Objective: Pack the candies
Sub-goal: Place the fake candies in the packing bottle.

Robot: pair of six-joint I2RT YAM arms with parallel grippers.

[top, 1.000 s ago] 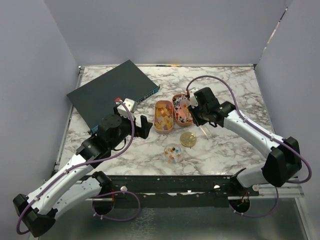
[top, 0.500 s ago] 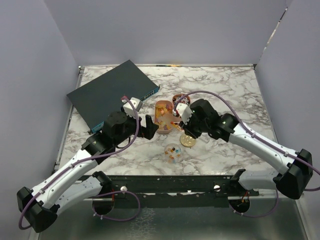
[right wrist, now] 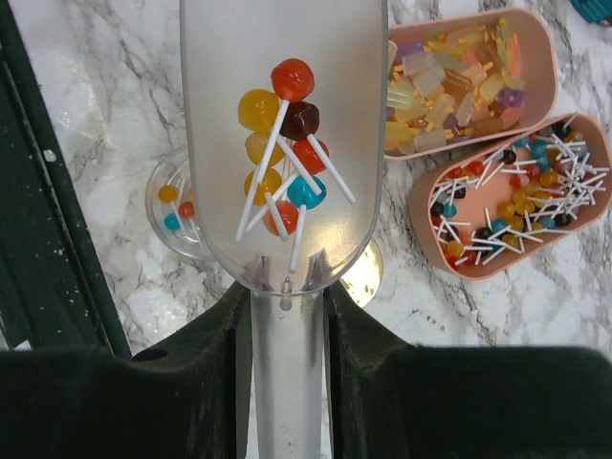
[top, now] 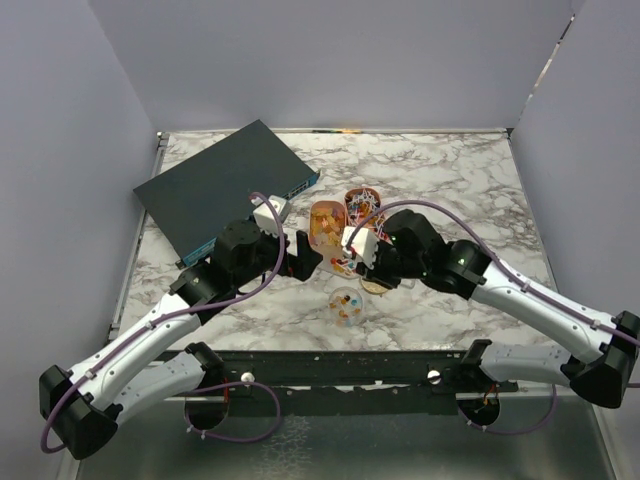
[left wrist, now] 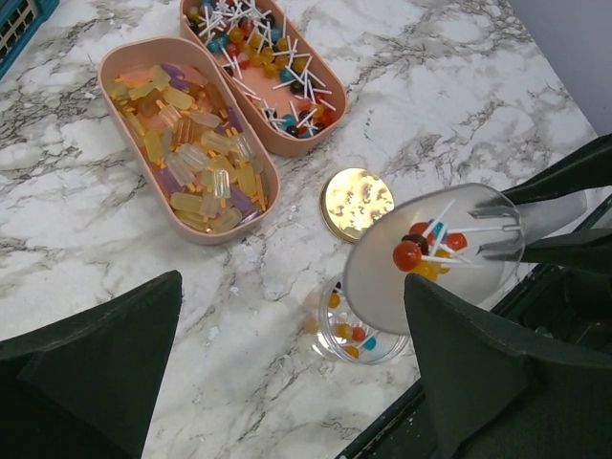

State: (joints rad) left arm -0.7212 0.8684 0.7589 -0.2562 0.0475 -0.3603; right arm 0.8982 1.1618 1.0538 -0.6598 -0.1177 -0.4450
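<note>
While several lollipop candies (right wrist: pixel 282 153) lie in the clear scoop (right wrist: pixel 287 38), I see my right gripper (right wrist: pixel 287 311) clamped on its handle, the bowl partly over the small clear jar (right wrist: pixel 174 212), which holds a few more. Nearby sit the gold lid (left wrist: pixel 356 203) and two peach trays (left wrist: pixel 287 145) of sweets. My left gripper (left wrist: pixel 293 287) hangs wide open, holding nothing.
</note>
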